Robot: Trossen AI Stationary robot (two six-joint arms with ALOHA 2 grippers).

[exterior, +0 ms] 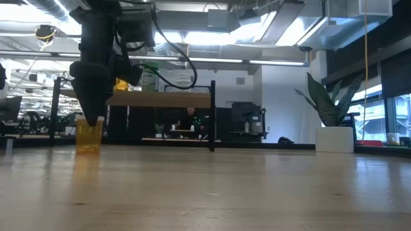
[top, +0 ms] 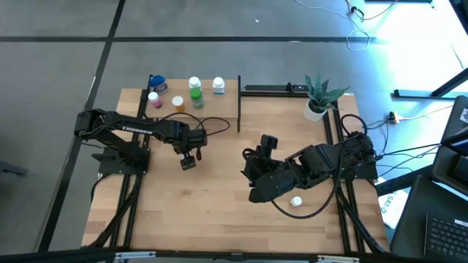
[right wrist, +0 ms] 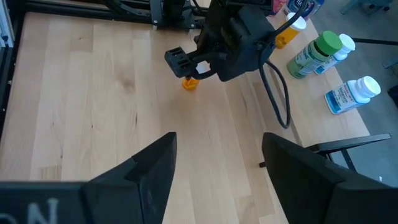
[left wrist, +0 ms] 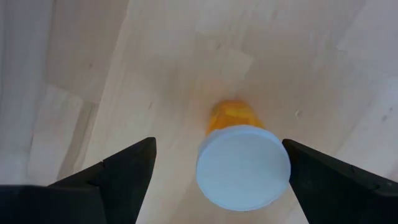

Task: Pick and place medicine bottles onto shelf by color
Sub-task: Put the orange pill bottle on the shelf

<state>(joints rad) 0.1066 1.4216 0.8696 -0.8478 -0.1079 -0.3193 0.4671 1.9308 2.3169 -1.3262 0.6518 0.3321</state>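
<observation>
An orange medicine bottle (left wrist: 231, 116) with a white cap (left wrist: 244, 167) stands upright on the tabletop, left of centre. My left gripper (top: 189, 162) points down over it, open, one finger on each side of the cap; I see no touch. In the low view the bottle (exterior: 88, 137) sits under the left gripper (exterior: 92, 119). The shelf (top: 219, 109) at the far left carries blue (top: 157, 82), pink (top: 153, 98), orange (top: 178, 104), green (top: 195, 91) and white (top: 219, 86) bottles, all upright. My right gripper (top: 262, 150) hangs open and bare above the table's middle.
A small white bottle (top: 296, 201) lies on the table under my right arm. A potted plant (top: 318, 95) stands at the far right corner. Black frame posts (top: 239, 98) edge the shelf. Bare wood lies near the front edge.
</observation>
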